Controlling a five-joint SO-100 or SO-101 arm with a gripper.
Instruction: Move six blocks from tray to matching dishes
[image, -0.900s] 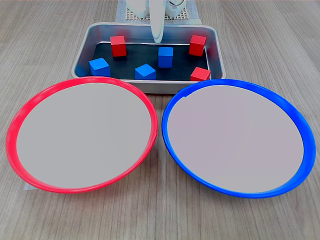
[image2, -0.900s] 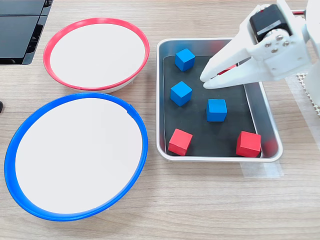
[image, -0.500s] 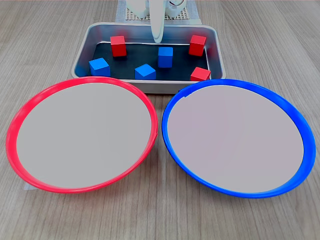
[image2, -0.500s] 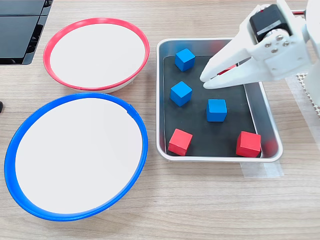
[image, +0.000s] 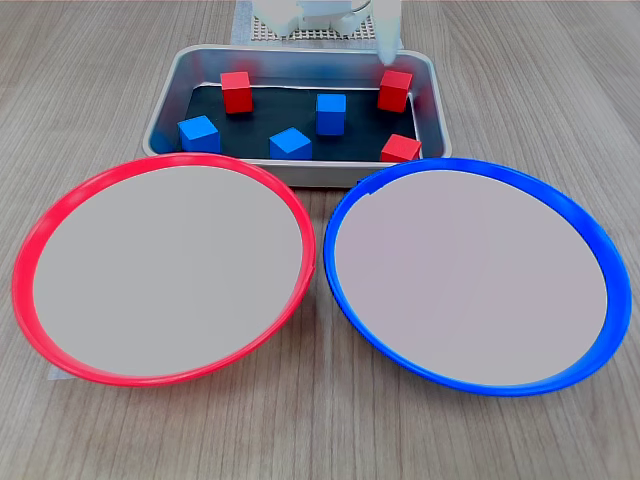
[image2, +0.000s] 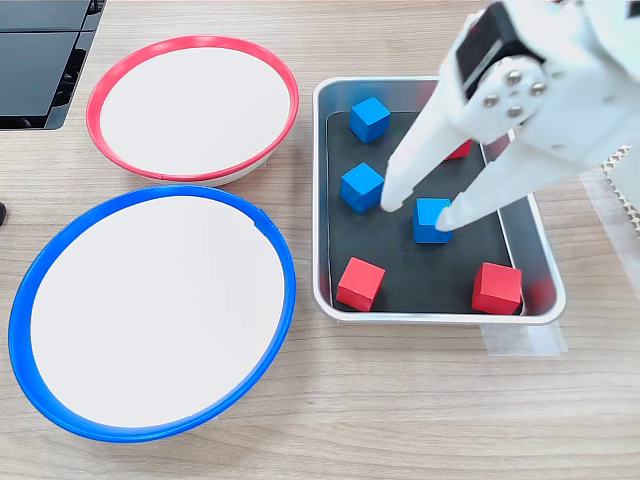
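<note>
I see my white gripper (image2: 420, 212) spread open above the tray (image2: 325, 190), six blocks (image2: 433, 220) inside it, red-rimmed dish (image2: 192, 108) and blue-rimmed dish (image2: 150, 312) both near the second exterior view's left

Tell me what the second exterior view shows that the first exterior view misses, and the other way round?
Only the first exterior view shows all three red blocks unobstructed, including the one at the tray's far right. Only the second exterior view shows the white tool with its two fingers spread open above the tray, plus a dark object at the top left corner. Both show the tray, the red-rimmed dish and the blue-rimmed dish, both empty.
</note>
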